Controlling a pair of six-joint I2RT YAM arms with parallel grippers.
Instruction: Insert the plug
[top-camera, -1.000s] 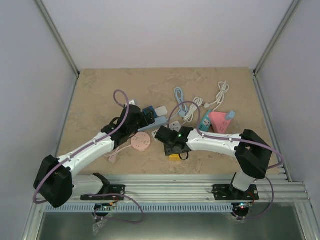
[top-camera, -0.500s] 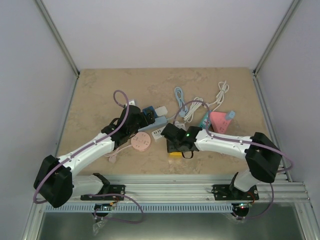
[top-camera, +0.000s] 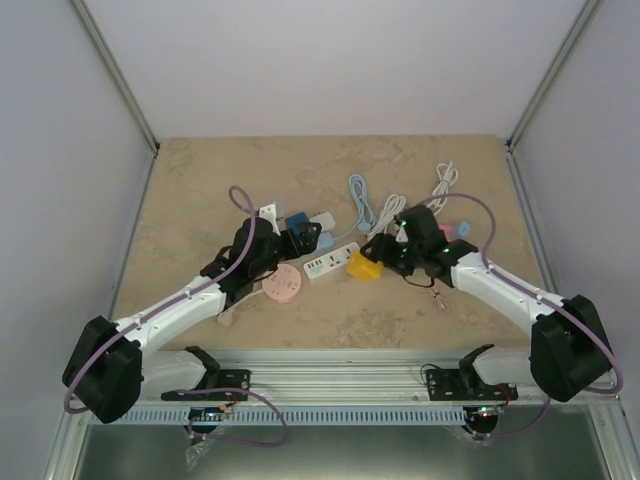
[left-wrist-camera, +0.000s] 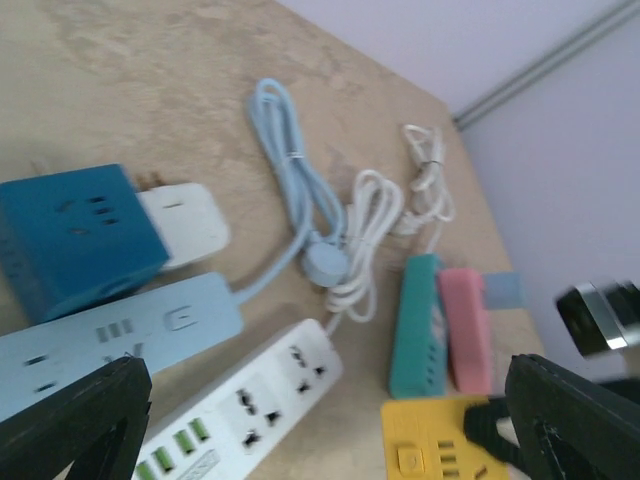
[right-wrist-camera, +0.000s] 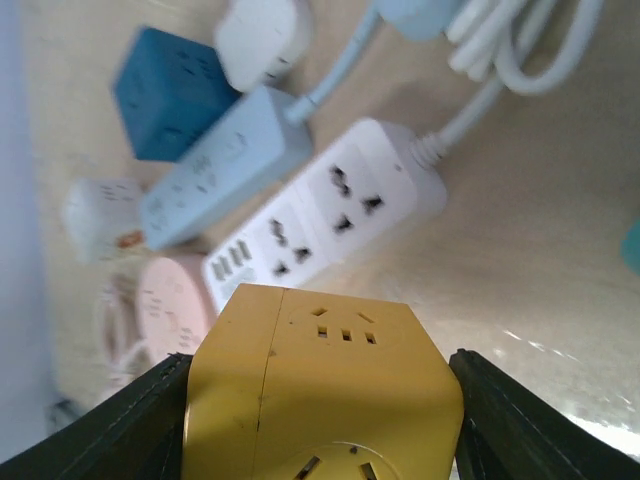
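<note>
Where the right gripper (right-wrist-camera: 322, 405) clamps it between both fingers, the yellow cube plug (right-wrist-camera: 330, 365) sits just right of the white power strip (top-camera: 330, 262), mid-table. Left gripper (left-wrist-camera: 325, 410) stands wide above the light-blue strip (left-wrist-camera: 110, 340) and blue cube (left-wrist-camera: 70, 235). Coiled white cable (left-wrist-camera: 372, 215) lies farther back.

white power strip (left-wrist-camera: 245, 405), yellow cube socket (left-wrist-camera: 430, 452)
</note>
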